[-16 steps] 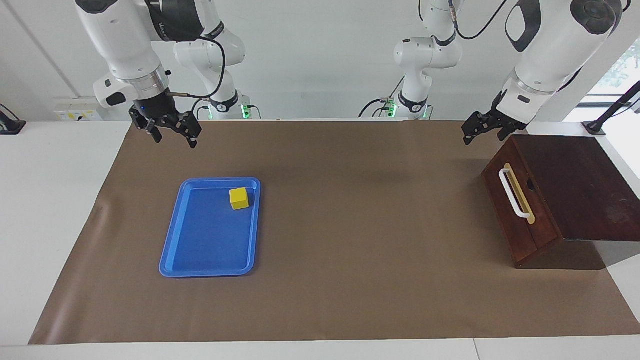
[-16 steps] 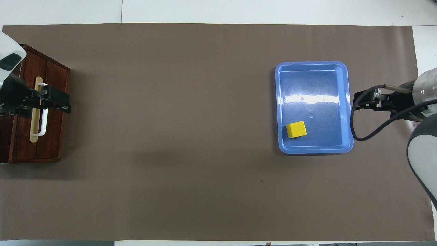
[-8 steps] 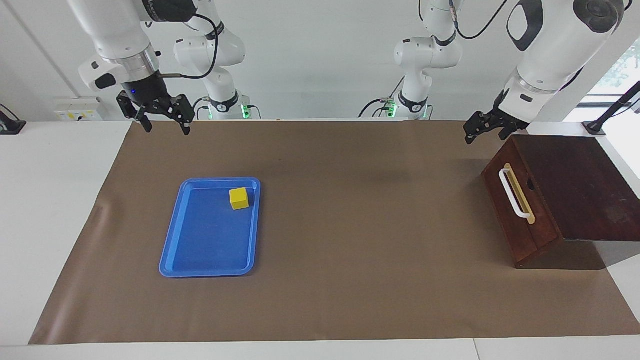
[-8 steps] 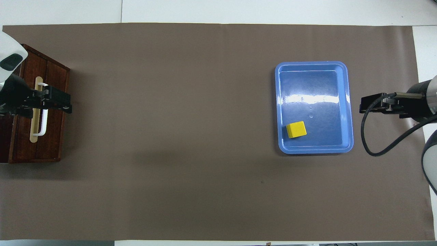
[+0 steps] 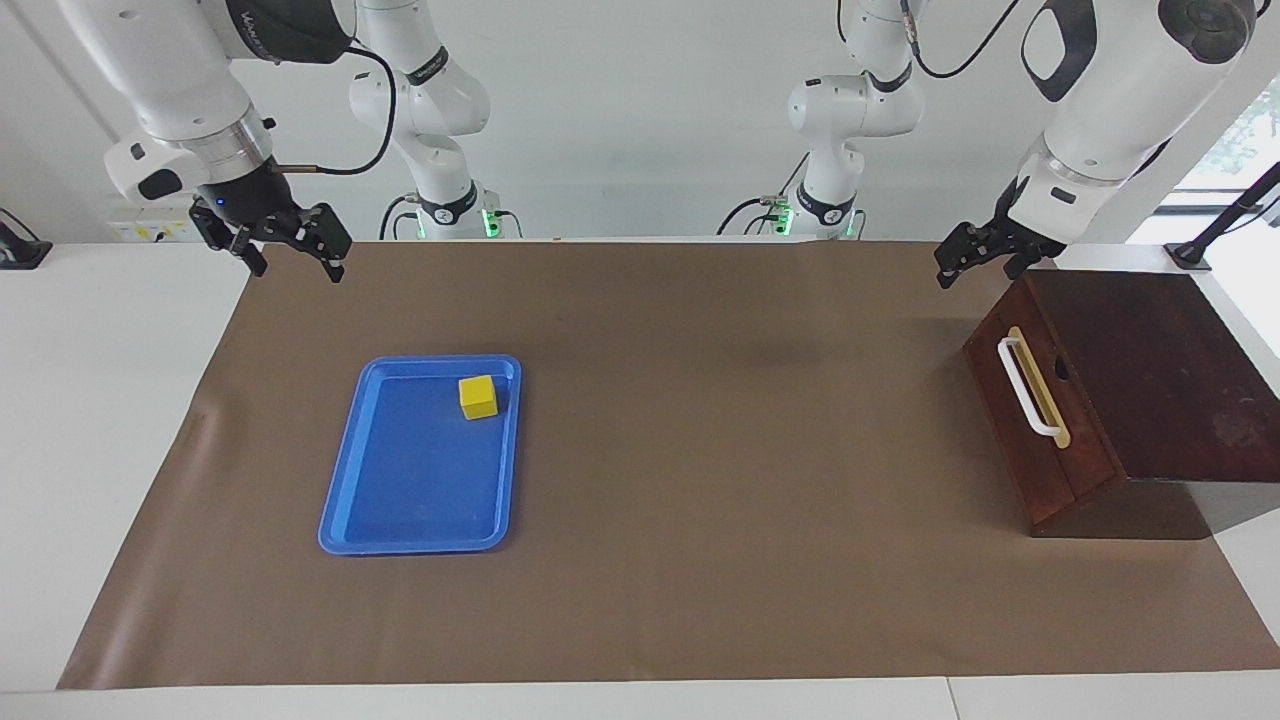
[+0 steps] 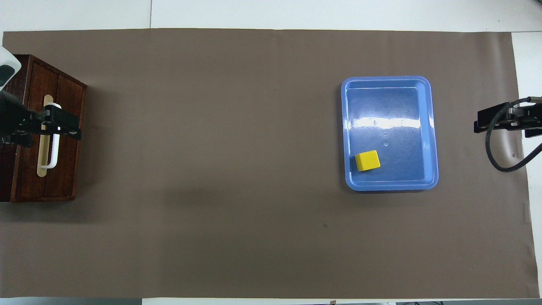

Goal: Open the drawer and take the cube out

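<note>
Retreat is the main change: the right claw (image 5: 292, 255), fingers spread and holding nothing, has drawn away from the blue tray (image 5: 340, 500) toward the right arm's end of the tabletop (image 5: 700, 600) and now hangs over the edge of the brown mat (image 6: 254, 237). The left claw (image 5: 975, 265), also spread and empty, hangs above the handle side of the dark wooden box (image 5: 1150, 370) and has barely shifted. The drawer (image 5: 1040, 420) is shut, its white handle (image 5: 1028, 388) untouched. The cube (image 5: 478, 396) already sits in the tray, near the rim closest to the robots, well apart from both claws. Judging from this, the cube is out and placed, the drawer is closed again, and both arms seem to be pulling back with nothing left to do.
</note>
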Controlling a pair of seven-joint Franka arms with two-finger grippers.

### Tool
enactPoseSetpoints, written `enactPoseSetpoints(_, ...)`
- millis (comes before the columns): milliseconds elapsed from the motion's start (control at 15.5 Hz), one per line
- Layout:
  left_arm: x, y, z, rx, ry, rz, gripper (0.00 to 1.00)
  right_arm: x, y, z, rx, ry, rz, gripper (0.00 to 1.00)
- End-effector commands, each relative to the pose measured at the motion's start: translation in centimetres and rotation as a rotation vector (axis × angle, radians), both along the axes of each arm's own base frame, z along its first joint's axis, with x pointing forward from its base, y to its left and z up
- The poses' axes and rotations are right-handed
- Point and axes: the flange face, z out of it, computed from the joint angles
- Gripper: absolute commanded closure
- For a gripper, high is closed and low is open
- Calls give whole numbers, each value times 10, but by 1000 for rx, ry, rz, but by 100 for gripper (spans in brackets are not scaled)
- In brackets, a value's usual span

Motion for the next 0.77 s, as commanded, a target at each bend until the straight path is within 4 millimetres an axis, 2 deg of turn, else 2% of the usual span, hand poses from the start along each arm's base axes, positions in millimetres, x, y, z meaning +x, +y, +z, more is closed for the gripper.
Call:
enactPoseSetpoints(0, -5, 2, 5, 3, 2, -1, 0, -9, -3, -4, -18, 15, 5, 0)
enactPoseSetpoints(322, -5, 1, 5, 3, 2, -3, 0, -13, -7, -5, -18, 45, -1, 0)
enactPoseSetpoints(709, -5, 1, 5, 3, 2, -3, 0, -15, -2, -4, -12, 54, 3, 0)
